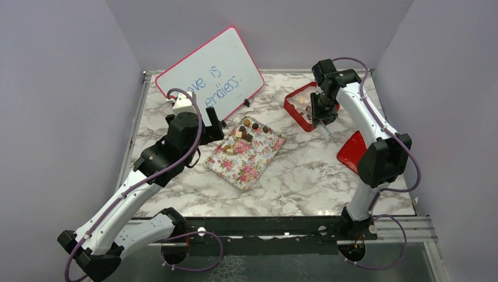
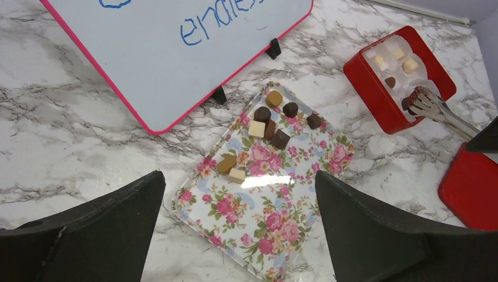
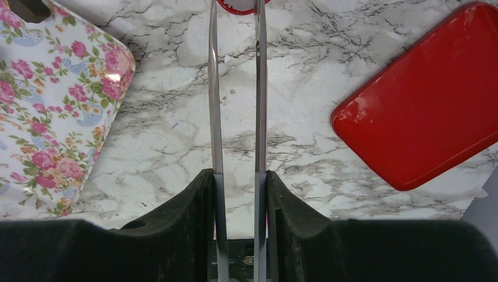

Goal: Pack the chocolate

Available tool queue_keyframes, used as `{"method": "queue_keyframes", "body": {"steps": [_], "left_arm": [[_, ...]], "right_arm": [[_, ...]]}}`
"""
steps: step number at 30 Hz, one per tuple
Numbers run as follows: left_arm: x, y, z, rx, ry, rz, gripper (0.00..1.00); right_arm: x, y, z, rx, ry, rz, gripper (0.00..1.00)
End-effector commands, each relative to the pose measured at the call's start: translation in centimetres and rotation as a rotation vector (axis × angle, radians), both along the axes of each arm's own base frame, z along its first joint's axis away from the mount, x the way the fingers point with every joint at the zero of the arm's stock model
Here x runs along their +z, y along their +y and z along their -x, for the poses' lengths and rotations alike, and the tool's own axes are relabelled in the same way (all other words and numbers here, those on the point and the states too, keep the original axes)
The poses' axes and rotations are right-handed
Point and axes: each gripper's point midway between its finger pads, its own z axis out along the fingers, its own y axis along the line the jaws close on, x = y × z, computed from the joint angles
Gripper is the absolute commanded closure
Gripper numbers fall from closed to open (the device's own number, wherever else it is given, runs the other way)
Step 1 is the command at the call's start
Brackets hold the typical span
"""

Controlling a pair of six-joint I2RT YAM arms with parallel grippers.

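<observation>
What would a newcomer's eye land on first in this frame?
The pink-framed whiteboard with blue handwriting, propped at the far left, comes first. Next is the floral tray at centre, with chocolate pieces clustered at its far end. Then comes the red box at far right, where the right pincer, shut on metal tongs, reaches their tips into it.

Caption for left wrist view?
Open left hand above floral tray of chocolates; tongs hold a dark piece at red box.

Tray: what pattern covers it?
The tray has a pink rose print on white; clearest in the left wrist view.
</observation>
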Motion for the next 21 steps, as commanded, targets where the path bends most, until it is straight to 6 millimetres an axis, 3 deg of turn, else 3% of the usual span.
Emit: {"method": "queue_keyframes", "body": {"steps": [1, 21], "left_arm": [[0.51, -0.34, -0.10, -0.012, -0.016, 0.025, 0.01], [0.92, -0.09, 0.20, -0.008, -0.029, 0.042, 0.01]], "right_arm": [[-0.39, -0.12, -0.90, 0.002, -0.023, 0.019, 0.64], [-0.37, -0.38, -0.22, -0.011, -0.011, 0.026, 0.58]]}}
